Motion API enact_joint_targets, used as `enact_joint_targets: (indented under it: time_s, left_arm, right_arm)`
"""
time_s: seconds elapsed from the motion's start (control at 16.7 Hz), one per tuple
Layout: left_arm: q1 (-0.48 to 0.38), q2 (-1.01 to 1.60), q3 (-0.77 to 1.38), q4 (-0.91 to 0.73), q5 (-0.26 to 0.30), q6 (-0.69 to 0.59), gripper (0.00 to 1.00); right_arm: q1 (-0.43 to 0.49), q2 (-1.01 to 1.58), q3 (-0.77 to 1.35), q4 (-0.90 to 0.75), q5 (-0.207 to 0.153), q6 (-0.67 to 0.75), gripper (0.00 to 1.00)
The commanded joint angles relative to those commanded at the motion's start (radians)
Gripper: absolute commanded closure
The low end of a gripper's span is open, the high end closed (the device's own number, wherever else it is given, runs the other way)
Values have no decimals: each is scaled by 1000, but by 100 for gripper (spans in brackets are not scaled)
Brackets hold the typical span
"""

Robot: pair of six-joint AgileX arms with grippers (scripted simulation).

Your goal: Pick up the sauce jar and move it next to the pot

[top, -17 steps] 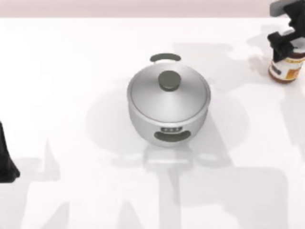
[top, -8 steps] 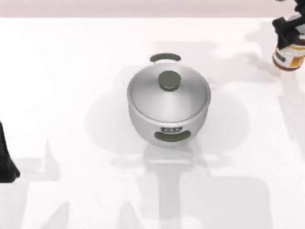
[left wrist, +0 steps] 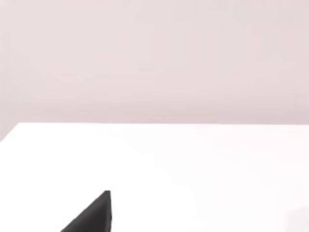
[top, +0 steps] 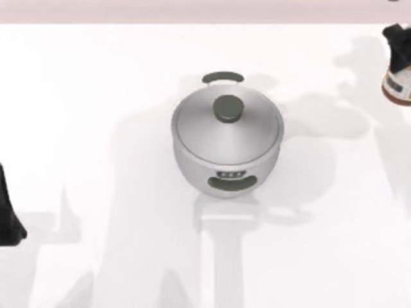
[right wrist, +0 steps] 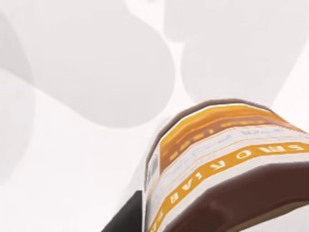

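On the white table [top: 96, 96], the sauce jar [top: 398, 83] was held clamped in the right gripper [top: 397, 48] at the far right edge, well apart from the pot [top: 227, 138] to its left.

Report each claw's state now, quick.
Left claw: parked at the table's left edge; open or shut cannot be told.
Right claw: shut on the sauce jar, lifted at the far right edge.

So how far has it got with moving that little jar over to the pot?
Done: the right gripper has the sauce jar clamped at the table's far right edge, apparently lifted. In hand: carrying it; the right wrist view shows its label close up. Left: bringing it beside the pot, which sits mid-table, well apart. The left arm is parked at the left.
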Motion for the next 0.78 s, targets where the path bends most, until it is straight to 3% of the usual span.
enact_joint_targets:
  time_s: [0.36, 0.78]
  left_arm:
    - [0, 0, 0, 0, 0, 0, 0]
    - [0, 0, 0, 0, 0, 0, 0]
  right_arm:
    - [5, -245, -325, 100, -4, -2, 100]
    - [0, -263, -347, 108, -4, 2, 100]
